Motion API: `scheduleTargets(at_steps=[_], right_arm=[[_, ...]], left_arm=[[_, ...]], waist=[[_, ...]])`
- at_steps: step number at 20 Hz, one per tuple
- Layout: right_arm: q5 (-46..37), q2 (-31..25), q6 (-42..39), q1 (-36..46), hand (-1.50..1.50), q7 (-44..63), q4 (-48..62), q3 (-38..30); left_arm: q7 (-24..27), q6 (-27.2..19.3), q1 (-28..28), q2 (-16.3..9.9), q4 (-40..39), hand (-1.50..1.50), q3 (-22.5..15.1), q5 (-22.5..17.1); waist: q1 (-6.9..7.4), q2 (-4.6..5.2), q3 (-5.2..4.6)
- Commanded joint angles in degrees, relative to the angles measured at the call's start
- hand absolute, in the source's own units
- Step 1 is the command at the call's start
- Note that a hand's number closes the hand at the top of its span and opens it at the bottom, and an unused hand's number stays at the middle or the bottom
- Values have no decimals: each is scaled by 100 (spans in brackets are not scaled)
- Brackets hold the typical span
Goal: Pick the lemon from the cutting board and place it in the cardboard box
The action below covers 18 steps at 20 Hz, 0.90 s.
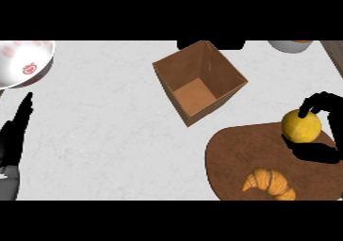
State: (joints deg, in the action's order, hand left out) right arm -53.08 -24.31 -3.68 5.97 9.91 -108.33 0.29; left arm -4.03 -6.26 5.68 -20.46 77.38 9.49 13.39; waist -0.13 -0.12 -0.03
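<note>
Lemon [301,125]: yellow, round, at about 3 o'clock in the head view, over the upper right part of the cutting board [237,160]. Whether it rests on the wood or is just clear of it cannot be told.

Right hand [327,132]: black, entering from the right edge at 3 o'clock, fingers curled over the top of the lemon and thumb closing in beneath it; it is grasping the fruit.

Cutting board: brown, rounded, at 4 to 5 o'clock. It also carries a croissant [269,183] near its lower edge, apart from the lemon.

Cardboard box [199,80]: open, tilted, nothing showing inside, at about 12 to 1 o'clock, well apart from the lemon and to its upper left.

Left hand [11,141]: at 9 o'clock by the left edge, fingers straight and pointing up, resting, holding nothing.

Other items: white bowl [18,63] with red marks at 10 o'clock; part of a second white vessel [291,45] at 1 to 2 o'clock.

Progress, as judged: the grasp appears made; the lift, the carry toward the box and the release inside it are all left to do.
</note>
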Motion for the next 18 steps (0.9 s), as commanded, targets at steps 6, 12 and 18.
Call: scheduleTargets(at_steps=[6, 12, 18], right_arm=[[356, 1060, -783, 1764, 150, 1090, 129, 566], [561, 1452, -664, 3322, 150, 1340, 1669, 40], [630, 1945, -81, 4319, 150, 1389, 3356, -318]], left_arm=[[-24, 29, 7, 189, -1, 0, -78, 60], [194, 2, 61, 131, -196, 0, 25, 145], [-87, 488, -165, -118, 383, 0, 140, -139]], waist=[[105, 15, -2], [101, 27, 0], [191, 39, 4]])
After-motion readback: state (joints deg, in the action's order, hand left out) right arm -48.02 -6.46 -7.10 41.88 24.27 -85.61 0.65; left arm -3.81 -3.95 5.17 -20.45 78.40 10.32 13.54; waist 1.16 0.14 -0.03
